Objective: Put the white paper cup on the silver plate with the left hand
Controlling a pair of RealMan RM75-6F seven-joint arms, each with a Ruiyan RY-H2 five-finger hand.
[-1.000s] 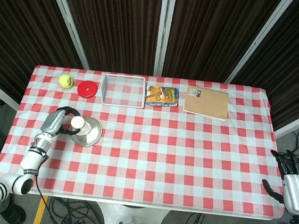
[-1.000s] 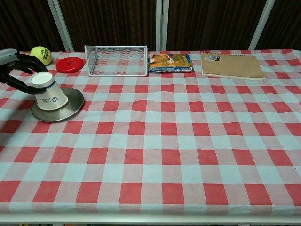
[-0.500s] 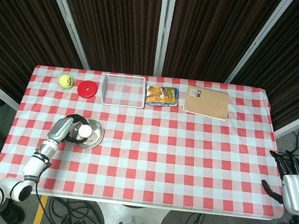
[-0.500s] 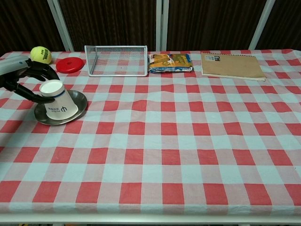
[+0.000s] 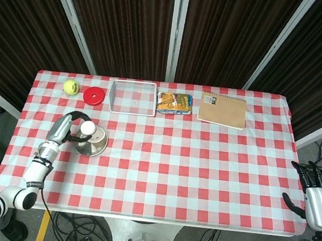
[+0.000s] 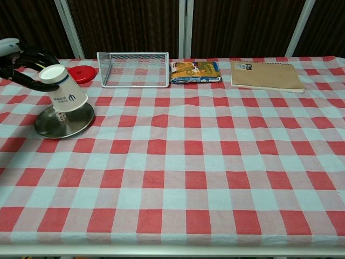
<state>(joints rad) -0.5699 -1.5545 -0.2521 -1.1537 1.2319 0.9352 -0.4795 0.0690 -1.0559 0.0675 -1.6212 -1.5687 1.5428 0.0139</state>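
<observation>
The white paper cup (image 5: 87, 128) (image 6: 65, 94) is upside down and tilted, narrow end up toward the left. My left hand (image 5: 71, 127) (image 6: 22, 59) grips it around that narrow end. The cup's wide mouth hangs over the silver plate (image 5: 96, 144) (image 6: 48, 127), which mirrors it; I cannot tell whether they touch. The plate lies near the table's left edge. My right hand (image 5: 316, 191) shows only in the head view, off the table's right front corner, fingers apart and holding nothing.
Along the back of the checked table lie a yellow tennis ball (image 5: 70, 87), a red disc (image 5: 94, 95) (image 6: 82, 74), a white wire basket (image 5: 133, 97) (image 6: 133, 69), a snack packet (image 5: 174, 103) (image 6: 195, 72) and a brown notebook (image 5: 223, 110) (image 6: 264, 75).
My left hand has risen and drawn back with the cup, which sat low on the plate half a second ago. The plate has shifted slightly left. The right hand has not moved.
</observation>
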